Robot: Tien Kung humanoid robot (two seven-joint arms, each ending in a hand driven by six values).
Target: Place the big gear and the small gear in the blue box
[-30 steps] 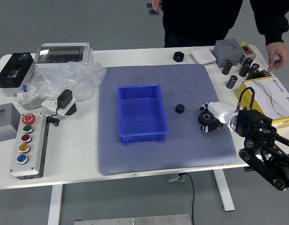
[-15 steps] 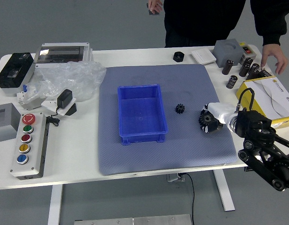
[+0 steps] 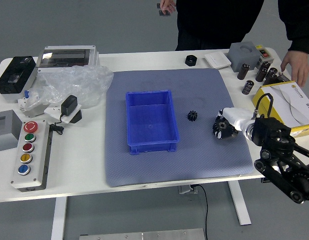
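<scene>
To your left, the button box (image 3: 31, 154) sits on the desk (image 3: 79, 172). The blue box (image 3: 152, 122) stands upright on the mat (image 3: 199, 162), with nothing inside. Beyond the desk hangs a person's hand (image 3: 168, 6). The small gear (image 3: 192, 115) lies right of the box. Your right robot hand (image 3: 224, 125) is mostly closed, fingers curled around the big gear (image 3: 219, 129). The person's other hand (image 3: 296, 66) is near the yellow carton (image 3: 300, 102), its print too small to read.

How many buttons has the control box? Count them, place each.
5, in a row on the control box: the big red one farthest from the robot, then green, small red, yellow, blue nearest.
</scene>
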